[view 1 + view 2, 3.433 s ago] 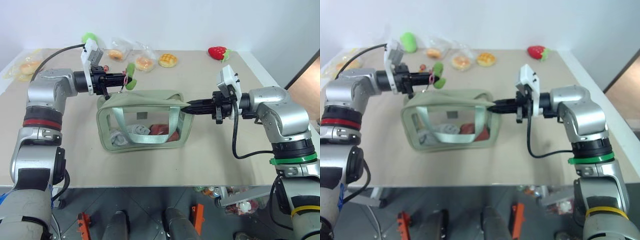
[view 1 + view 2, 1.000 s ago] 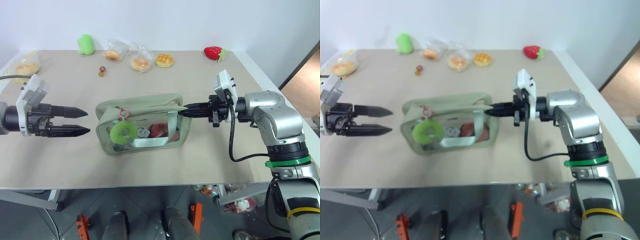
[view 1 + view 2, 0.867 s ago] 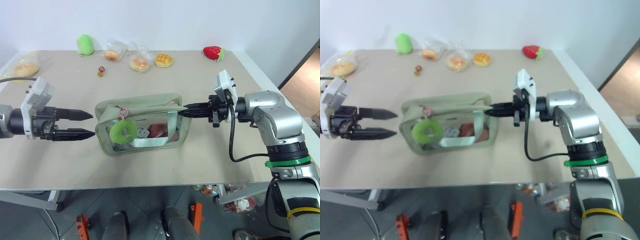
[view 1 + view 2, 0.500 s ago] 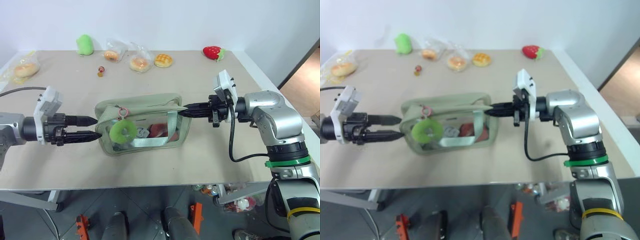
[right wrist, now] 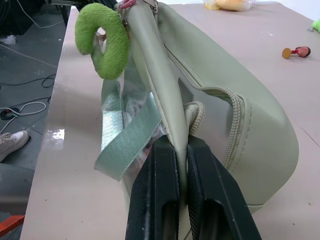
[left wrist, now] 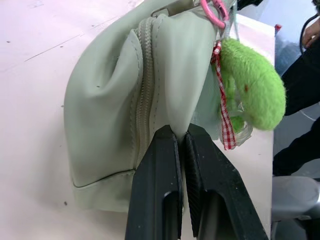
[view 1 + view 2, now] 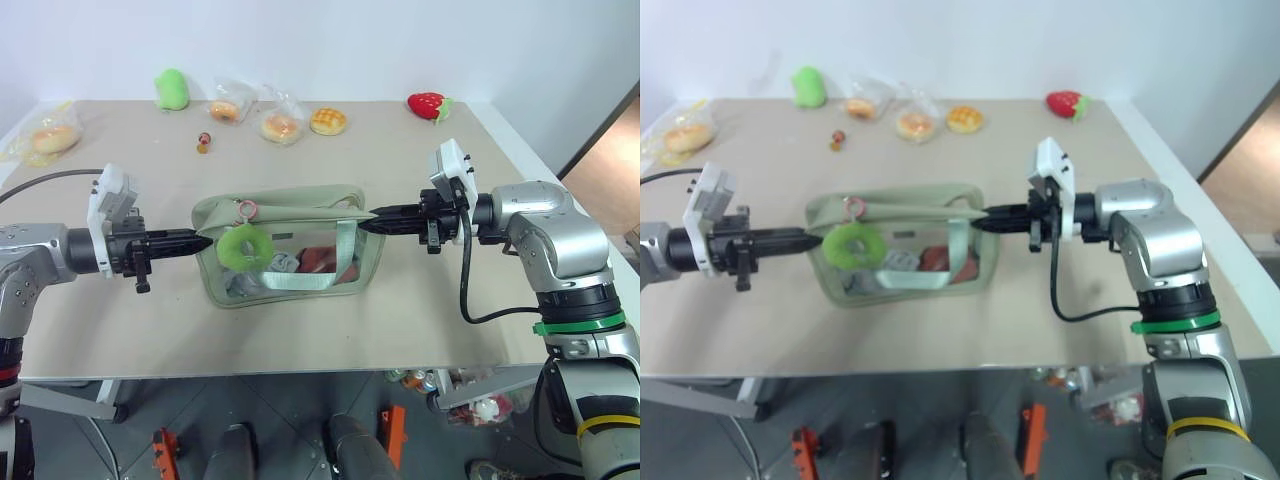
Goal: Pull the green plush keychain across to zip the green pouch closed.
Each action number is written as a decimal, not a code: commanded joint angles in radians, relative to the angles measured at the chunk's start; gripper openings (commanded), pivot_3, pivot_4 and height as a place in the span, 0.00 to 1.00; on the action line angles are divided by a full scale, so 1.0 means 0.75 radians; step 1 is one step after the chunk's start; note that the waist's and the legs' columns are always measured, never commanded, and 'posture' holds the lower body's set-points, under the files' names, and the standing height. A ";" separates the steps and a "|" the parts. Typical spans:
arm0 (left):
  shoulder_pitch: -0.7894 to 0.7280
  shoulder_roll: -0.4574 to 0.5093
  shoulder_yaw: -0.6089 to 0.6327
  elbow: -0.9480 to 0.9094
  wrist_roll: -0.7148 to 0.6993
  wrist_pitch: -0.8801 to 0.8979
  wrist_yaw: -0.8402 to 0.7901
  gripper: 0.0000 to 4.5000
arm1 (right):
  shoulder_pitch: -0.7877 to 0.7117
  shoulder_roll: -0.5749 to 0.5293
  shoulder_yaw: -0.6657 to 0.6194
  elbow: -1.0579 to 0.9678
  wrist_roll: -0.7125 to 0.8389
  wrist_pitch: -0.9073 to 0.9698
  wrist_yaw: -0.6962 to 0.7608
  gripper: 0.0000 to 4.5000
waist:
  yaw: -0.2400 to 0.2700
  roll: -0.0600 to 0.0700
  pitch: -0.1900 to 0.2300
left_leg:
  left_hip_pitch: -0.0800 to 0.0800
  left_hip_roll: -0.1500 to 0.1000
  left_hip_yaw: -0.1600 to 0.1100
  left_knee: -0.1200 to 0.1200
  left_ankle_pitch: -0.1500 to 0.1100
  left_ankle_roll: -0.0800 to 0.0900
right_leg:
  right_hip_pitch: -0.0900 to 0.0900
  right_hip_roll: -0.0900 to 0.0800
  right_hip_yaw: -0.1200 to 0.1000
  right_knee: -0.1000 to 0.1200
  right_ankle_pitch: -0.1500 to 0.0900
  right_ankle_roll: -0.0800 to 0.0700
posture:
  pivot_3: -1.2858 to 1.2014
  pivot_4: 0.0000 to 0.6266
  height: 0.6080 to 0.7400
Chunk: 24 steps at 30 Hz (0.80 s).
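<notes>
The green pouch (image 7: 288, 245) is standing on the counter (image 7: 420, 320) between the two arms, its clear window side facing the camera and its webbing strap draped down the front. The green plush keychain (image 7: 240, 244) is hanging from a pink clasp at the pouch's left end, dangling against the window.

The left gripper (image 6: 181, 137) is pinching the fabric at the pouch's left end, its fingers (image 6: 156, 170) pressed together on a fold beside the zipper. The right gripper (image 5: 182, 145) is likewise clamped on the top edge of the pouch at its right end, fingers (image 5: 159, 175) closed on the fabric near the strap.

The pouch looks soft and light: its cloth is creasing wherever it is being pinched, so it will likely buckle or slide unless both ends are being kept taut. The plush ring is small, fuzzy and squashy, and is swinging freely on its clasp; a firm hold would best be taken on the ring itself or close to the clasp, pulling along the line of the zipper.

Further back on the counter, well apart from the pouch, are lying wrapped pastries (image 7: 283, 124), a waffle-like bun (image 7: 329, 120), a toy strawberry (image 7: 428, 104), a larger green plush blob (image 7: 172, 88) and a small red trinket (image 7: 204, 143). None is blocking the zipper's path.
</notes>
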 commanded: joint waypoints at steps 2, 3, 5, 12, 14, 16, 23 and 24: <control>-0.076 -0.015 -0.014 0.022 0.021 -0.046 0.024 0.01 | -0.028 -0.001 -0.066 -0.032 0.043 0.003 -0.023 0.00 | 0.004 0.000 0.000 | 0.000 0.000 0.000 0.000 0.000 0.000 | 0.000 0.000 0.000 0.000 0.000 0.000 | 0.52 0.24 1.00; -0.092 -0.019 -0.019 0.035 0.028 -0.050 0.030 0.00 | -0.034 0.004 -0.079 -0.027 0.052 0.008 -0.033 0.08 | 0.005 0.000 0.000 | 0.000 0.000 0.000 0.000 0.000 0.000 | 0.000 0.000 0.000 0.000 0.000 0.000 | 0.52 0.24 1.00; -0.122 -0.031 -0.026 0.050 0.038 -0.061 0.037 0.00 | -0.039 0.002 -0.121 -0.046 0.122 0.055 -0.015 0.21 | 0.010 0.000 0.000 | 0.000 0.000 0.000 0.000 0.000 0.000 | 0.000 0.000 0.000 0.000 0.000 0.000 | 0.52 0.24 1.00; -0.167 -0.063 -0.057 0.056 0.051 -0.076 0.042 0.00 | -0.048 -0.033 -0.200 -0.087 0.194 0.095 -0.041 0.74 | 0.018 0.000 0.000 | 0.000 0.000 0.000 0.000 0.000 0.000 | 0.000 0.000 0.000 0.000 0.001 0.001 | 0.52 0.24 1.00; -0.167 -0.070 -0.065 0.052 0.056 -0.079 0.042 0.00 | -0.071 -0.046 -0.251 -0.076 0.230 0.100 -0.052 0.89 | 0.020 0.000 0.000 | 0.000 0.000 0.000 0.000 0.000 0.000 | 0.000 0.000 0.000 0.000 0.000 0.001 | 0.52 0.24 1.00; -0.163 -0.077 -0.068 0.048 0.059 -0.083 0.042 0.00 | -0.129 -0.037 -0.339 -0.074 0.338 0.160 -0.079 0.89 | 0.020 0.000 0.000 | -0.001 0.000 0.000 0.000 0.000 0.000 | 0.000 0.000 0.000 -0.001 0.000 0.001 | 0.52 0.24 1.00; -0.154 -0.095 -0.067 0.034 0.054 -0.080 0.050 0.00 | -0.216 0.037 -0.347 -0.297 0.633 0.462 -0.222 0.89 | 0.020 0.001 0.000 | 0.000 0.000 -0.001 0.000 0.000 0.000 | 0.001 0.000 0.000 -0.001 0.000 0.001 | 0.52 0.24 1.00; -0.154 -0.098 -0.066 0.034 0.052 -0.077 0.052 0.00 | -0.212 0.049 -0.320 -0.331 0.645 0.501 -0.257 0.89 | 0.020 0.001 0.000 | 0.000 0.000 -0.001 0.000 0.000 0.000 | 0.001 0.000 0.000 -0.001 0.000 0.001 | 0.52 0.24 1.00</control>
